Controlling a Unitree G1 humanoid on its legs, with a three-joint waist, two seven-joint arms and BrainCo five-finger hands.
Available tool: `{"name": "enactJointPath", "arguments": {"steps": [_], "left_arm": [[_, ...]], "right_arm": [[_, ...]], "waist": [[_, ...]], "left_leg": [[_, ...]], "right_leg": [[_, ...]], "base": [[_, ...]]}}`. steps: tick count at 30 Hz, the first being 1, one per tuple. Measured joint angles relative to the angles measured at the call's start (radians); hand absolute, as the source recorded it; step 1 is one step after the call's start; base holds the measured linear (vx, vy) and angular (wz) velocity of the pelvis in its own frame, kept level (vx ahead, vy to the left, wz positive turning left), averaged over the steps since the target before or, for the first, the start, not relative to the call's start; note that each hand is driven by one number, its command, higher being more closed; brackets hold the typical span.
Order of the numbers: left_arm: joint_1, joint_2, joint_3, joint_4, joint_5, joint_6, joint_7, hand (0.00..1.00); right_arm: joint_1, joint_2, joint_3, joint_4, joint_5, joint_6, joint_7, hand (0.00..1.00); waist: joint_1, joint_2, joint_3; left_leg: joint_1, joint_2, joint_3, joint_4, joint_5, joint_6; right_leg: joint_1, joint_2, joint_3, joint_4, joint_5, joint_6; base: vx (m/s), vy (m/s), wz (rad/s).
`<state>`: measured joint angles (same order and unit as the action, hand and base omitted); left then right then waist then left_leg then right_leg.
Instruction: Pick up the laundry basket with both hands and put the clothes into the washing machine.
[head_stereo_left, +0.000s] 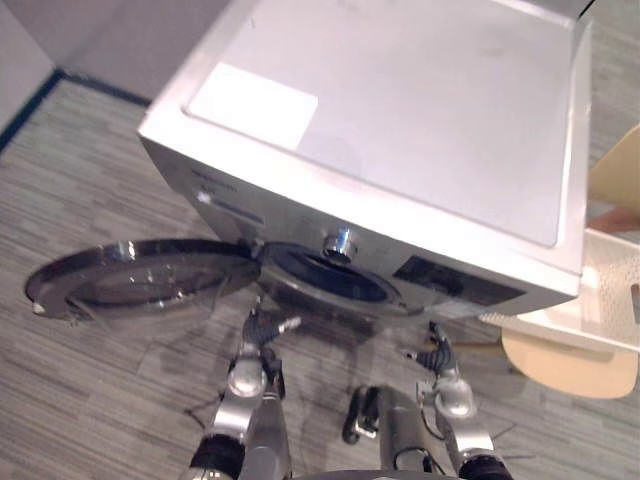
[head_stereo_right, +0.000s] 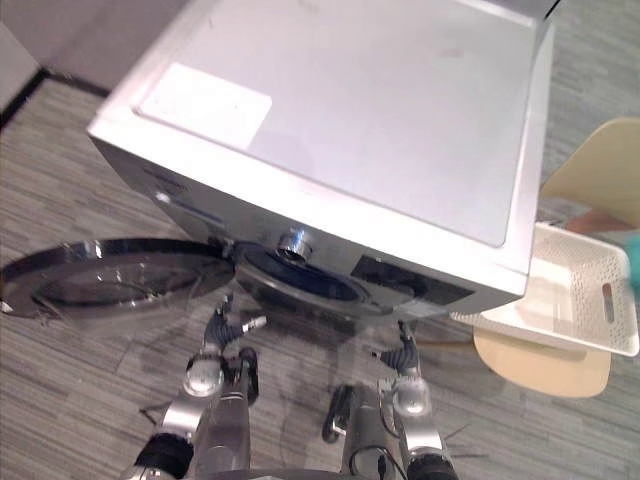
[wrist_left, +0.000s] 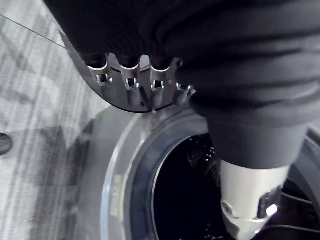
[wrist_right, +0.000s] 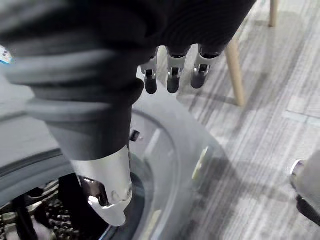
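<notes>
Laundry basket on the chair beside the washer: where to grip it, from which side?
Take the laundry basket by the slot handle cut in its outer wall, fingers hooked in from outside. The opposite wall, probably with a matching slot, is hidden by the washing machine. Come from above: it sits open side up on the chair.

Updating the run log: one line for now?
left hand open, empty | right hand open, empty | both facing drum | door open | laundry basket on chair beside washing machine

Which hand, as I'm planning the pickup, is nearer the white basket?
The right hand; the left hand hangs by the open door, farther from the basket.
</notes>
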<state>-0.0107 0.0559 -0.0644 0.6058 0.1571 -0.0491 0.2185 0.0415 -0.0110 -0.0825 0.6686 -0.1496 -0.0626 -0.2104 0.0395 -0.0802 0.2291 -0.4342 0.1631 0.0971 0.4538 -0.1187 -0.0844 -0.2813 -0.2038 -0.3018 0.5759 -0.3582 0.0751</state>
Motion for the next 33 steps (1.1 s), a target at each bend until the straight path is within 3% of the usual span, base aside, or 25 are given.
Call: {"name": "enactJointPath", "arguments": {"steps": [4, 8, 12, 25, 33], "left_arm": [[0.015, 0.008, 0.065, 0.237, -0.007, 0.001, -0.022, 0.00], [0.043, 0.053, 0.083, 0.313, 0.006, 0.003, -0.024, 0.00], [0.059, 0.064, 0.106, 0.347, 0.013, 0.003, -0.043, 0.00], [0.059, 0.067, 0.093, 0.386, 0.051, 0.002, -0.066, 0.00], [0.050, 0.066, 0.053, 0.410, 0.081, 0.002, -0.066, 0.00]], "right_arm": [[-0.018, -0.025, -0.007, 0.190, 0.001, 0.003, 0.018, 0.00], [-0.029, -0.043, -0.048, 0.264, 0.002, 0.004, 0.018, 0.00], [-0.035, -0.049, -0.048, 0.300, 0.002, 0.004, 0.019, 0.00], [-0.054, -0.051, -0.069, 0.367, 0.048, 0.008, 0.020, 0.00], [-0.052, -0.049, -0.116, 0.377, 0.142, 0.008, 0.019, 0.00]], "waist": [[-0.003, 0.034, -0.056], [-0.018, 0.044, -0.069], [-0.025, 0.047, -0.101], [-0.031, 0.050, -0.102], [-0.051, 0.062, -0.105]], "left_leg": [[0.195, -0.033, 0.037, -0.337, 0.154, 0.008], [0.318, -0.054, 0.044, -0.481, 0.210, 0.009], [0.374, -0.068, 0.049, -0.534, 0.227, 0.010], [0.435, -0.085, 0.058, -0.557, 0.230, 0.013], [0.494, -0.085, 0.171, -0.555, 0.191, 0.022]], "right_leg": [[0.162, 0.044, -0.008, -0.317, 0.155, 0.017], [0.271, 0.060, -0.005, -0.447, 0.211, 0.029], [0.304, 0.064, 0.001, -0.477, 0.223, 0.032], [0.358, 0.061, 0.038, -0.531, 0.254, 0.038], [0.363, 0.060, 0.157, -0.563, 0.279, 0.041]], "base": [[0.13, 0.066, -0.10], [0.06, 0.036, -0.06], [0.00, 0.036, -0.05], [-0.03, 0.021, -0.06], [0.02, 0.023, -0.40]]}}
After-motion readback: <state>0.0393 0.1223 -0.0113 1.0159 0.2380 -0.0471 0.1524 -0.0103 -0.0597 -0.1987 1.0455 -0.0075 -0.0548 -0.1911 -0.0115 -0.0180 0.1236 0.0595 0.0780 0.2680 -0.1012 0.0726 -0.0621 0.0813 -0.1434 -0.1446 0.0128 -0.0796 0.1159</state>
